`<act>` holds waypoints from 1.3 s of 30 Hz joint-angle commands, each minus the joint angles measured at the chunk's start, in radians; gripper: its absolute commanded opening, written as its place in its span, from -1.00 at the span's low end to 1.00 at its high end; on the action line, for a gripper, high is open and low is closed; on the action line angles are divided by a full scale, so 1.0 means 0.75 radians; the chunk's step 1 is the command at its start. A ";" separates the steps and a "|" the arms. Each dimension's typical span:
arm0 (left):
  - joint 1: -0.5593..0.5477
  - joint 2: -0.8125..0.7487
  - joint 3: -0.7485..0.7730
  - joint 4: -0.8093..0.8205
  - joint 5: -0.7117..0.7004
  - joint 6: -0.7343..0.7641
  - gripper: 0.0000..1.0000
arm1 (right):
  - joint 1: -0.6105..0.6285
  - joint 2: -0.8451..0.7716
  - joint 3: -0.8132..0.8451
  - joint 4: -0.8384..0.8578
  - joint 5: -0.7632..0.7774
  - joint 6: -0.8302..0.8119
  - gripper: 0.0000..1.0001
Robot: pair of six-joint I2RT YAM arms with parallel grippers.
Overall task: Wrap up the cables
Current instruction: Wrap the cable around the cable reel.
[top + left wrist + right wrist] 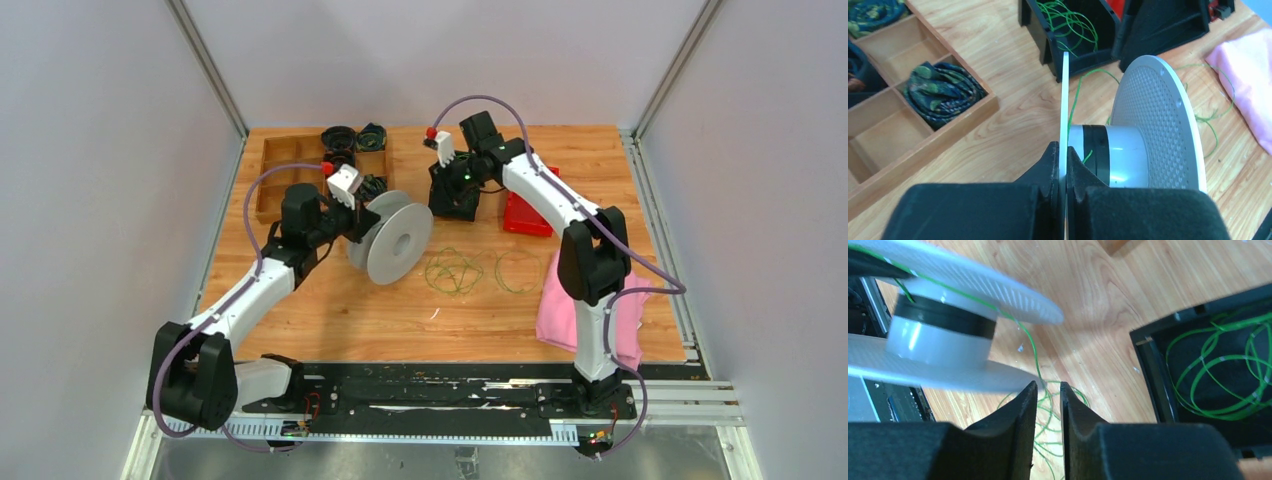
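The grey spool (398, 238) stands on edge at mid-table. My left gripper (358, 224) is shut on its near flange (1064, 100); the jaws pinch the thin disc. A green wire end (1088, 156) lies on the hub by a black band. Thin green cables (455, 270) and a further loop (518, 270) curl on the wood right of the spool. My right gripper (1048, 385) hovers well above the table behind those cables (1048, 415), its jaws a narrow gap apart. One green strand (1028, 345) runs from the spool (938, 330) down past the fingertips. More cables (1228, 375) lie in a black box.
The black box (1048, 45) stands behind the spool, with a red bin (527, 213) to its right. A wooden divided tray (290, 160) with dark cord bundles (943, 90) is at the back left. A pink cloth (560, 300) lies at the right.
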 commanded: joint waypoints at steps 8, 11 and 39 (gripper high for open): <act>0.018 -0.057 0.488 -0.527 -0.281 0.013 -0.99 | -0.124 -0.219 0.037 -0.110 0.012 -0.026 -0.09; 0.017 -0.074 0.583 -0.610 -0.342 -0.014 -0.99 | -0.126 -0.264 -0.030 -0.071 -0.013 0.003 0.16; 0.001 -0.068 0.782 -0.669 -0.294 -0.403 -0.99 | -0.004 -0.320 -0.770 1.164 -0.281 0.677 0.22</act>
